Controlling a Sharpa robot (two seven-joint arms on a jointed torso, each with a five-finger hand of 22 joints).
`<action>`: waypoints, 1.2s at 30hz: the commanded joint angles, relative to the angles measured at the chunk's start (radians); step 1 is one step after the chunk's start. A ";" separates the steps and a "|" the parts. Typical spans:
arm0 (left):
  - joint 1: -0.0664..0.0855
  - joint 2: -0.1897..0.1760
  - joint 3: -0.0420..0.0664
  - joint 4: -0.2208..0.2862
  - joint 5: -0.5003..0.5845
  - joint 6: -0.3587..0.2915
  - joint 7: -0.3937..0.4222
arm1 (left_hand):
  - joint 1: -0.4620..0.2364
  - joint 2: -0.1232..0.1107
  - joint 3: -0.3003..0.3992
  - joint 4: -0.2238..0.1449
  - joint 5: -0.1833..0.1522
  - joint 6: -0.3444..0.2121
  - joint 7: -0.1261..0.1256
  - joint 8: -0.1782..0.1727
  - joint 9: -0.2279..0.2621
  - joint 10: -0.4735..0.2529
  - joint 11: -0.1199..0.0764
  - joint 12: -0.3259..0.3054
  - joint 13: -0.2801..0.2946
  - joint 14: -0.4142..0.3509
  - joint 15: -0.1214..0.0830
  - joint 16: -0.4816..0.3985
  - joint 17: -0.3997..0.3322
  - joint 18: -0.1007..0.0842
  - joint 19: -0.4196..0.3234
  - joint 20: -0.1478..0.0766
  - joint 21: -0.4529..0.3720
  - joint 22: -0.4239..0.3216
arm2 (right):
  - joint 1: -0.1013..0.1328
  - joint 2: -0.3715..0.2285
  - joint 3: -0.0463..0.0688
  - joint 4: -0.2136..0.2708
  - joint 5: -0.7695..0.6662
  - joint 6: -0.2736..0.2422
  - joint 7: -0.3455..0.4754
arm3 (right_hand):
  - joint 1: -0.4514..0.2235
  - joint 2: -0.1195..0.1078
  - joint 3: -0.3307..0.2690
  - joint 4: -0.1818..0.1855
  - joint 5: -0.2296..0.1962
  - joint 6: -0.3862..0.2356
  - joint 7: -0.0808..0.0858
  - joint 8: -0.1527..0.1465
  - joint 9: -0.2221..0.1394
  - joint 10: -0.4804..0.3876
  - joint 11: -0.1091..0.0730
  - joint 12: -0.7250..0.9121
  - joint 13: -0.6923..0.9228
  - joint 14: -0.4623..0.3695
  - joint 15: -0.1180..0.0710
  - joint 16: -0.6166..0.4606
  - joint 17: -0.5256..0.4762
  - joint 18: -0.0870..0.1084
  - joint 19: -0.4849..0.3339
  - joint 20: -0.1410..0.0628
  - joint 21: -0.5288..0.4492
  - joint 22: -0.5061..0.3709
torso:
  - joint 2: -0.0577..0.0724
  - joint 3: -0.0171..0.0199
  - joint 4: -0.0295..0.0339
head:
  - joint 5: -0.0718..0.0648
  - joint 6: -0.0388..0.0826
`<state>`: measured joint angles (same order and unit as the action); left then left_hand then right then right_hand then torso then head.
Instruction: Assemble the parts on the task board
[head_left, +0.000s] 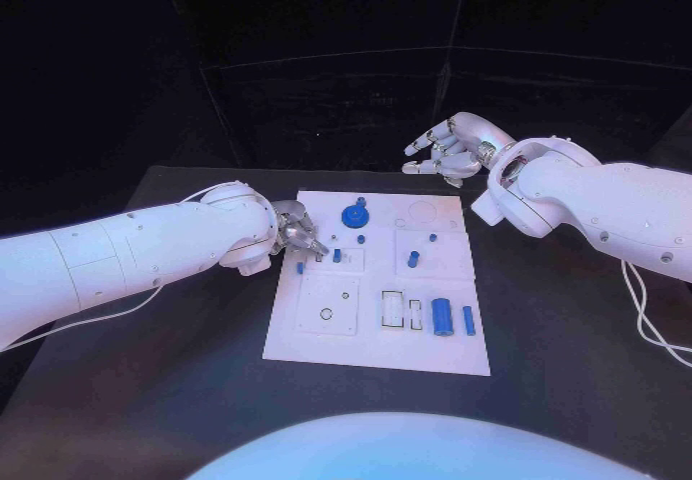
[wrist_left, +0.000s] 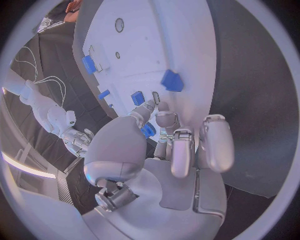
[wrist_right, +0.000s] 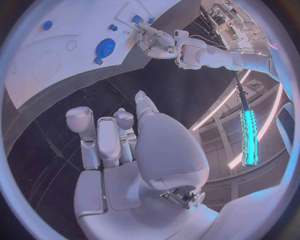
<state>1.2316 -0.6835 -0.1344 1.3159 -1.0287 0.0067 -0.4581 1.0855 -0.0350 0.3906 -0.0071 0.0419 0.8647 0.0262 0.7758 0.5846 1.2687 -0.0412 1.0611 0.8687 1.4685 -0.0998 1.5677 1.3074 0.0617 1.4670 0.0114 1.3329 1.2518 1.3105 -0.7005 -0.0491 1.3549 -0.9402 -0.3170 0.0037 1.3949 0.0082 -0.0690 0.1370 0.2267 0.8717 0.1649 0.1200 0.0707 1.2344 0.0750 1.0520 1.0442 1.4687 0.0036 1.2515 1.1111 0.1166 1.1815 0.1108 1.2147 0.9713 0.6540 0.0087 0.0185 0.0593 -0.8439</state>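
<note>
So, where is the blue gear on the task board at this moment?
In the head view the blue gear sits near the far edge of the task board, left of its middle, just beyond the left hand.

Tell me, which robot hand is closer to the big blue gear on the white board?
Left. The left hand is at the board's edge beside the blue gear; the right hand hovers beyond the board's far end.

The board (head_left: 378, 345) looks like smooth matt white plastic; the parts (head_left: 441, 316) near the left hand (head_left: 300, 234) are glossy blue plastic. Both hands (right (head_left: 454, 148)) show brushed silver metal. The table (head_left: 173, 400) is matt black.
</note>
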 joint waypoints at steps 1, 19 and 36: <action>-0.001 -0.002 -0.001 0.000 -0.005 0.006 -0.014 | 0.003 0.012 -0.001 -0.004 0.006 -0.001 -0.004 0.000 0.000 0.000 -0.006 0.003 -0.002 0.102 -0.006 0.003 0.263 0.008 0.005 -0.009 0.001 -0.001 | 0.002 0.000 0.001 0.001 0.003 0.001 0.008 | 0.002 0.011 -0.007 0.001 0.003 -0.007 0.001 0.006 -0.001 -0.002 0.000 -0.002 -0.002 0.010 -0.006 -0.005 -0.001 0.008 0.005 -0.003 -0.004 -0.001 | 0.000 -0.0002 0.0006 | 0.000 0.000; -0.001 -0.010 -0.001 0.002 0.010 -0.025 0.020 | -0.024 -0.001 -0.038 0.013 0.005 -0.008 0.005 -0.007 -0.002 -0.006 0.001 -0.002 -0.011 0.102 -0.002 0.003 0.263 0.008 0.003 -0.007 -0.005 -0.006 | 0.002 0.000 0.001 0.000 0.003 0.001 0.009 | 0.002 0.011 -0.007 0.001 0.003 -0.007 0.001 0.006 -0.001 -0.002 0.000 -0.002 -0.002 0.010 -0.006 -0.005 -0.001 0.008 0.005 -0.003 -0.004 -0.001 | -0.001 0.0006 0.0003 | 0.001 0.000; 0.046 -0.147 0.001 0.076 0.105 -0.110 0.129 | -0.032 -0.061 -0.170 0.030 0.005 -0.075 0.049 -0.072 -0.047 -0.153 0.041 -0.165 -0.215 0.094 0.031 -0.014 0.236 0.043 -0.061 0.023 -0.155 -0.180 | 0.002 -0.006 0.001 -0.004 0.004 -0.001 0.011 | 0.002 0.011 -0.007 0.001 0.003 -0.007 0.001 0.006 -0.001 -0.002 0.000 -0.002 -0.002 0.010 -0.006 -0.005 -0.001 0.008 0.005 -0.003 -0.004 -0.001 | -0.002 0.0008 0.0007 | 0.004 0.006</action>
<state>1.2743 -0.8255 -0.1341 1.3819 -0.9584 -0.1082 -0.3700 1.0498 -0.0896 0.2240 0.0232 0.0472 0.7928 0.0733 0.7070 0.5391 1.1197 0.0000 0.8981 0.6546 1.4670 -0.0763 1.5561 1.3074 0.0925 1.4125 0.0369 1.1813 1.0757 1.3105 -0.7058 -0.0491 1.3508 -0.9392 -0.3172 0.0054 1.3948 0.0082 -0.0690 0.1370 0.2267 0.8717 0.1649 0.1200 0.0708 1.2344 0.0750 1.0520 1.0436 1.4687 0.0036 1.2515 1.1112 0.1166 1.1815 0.1108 1.2147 0.9716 0.6524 0.0092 0.0203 0.0626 -0.8386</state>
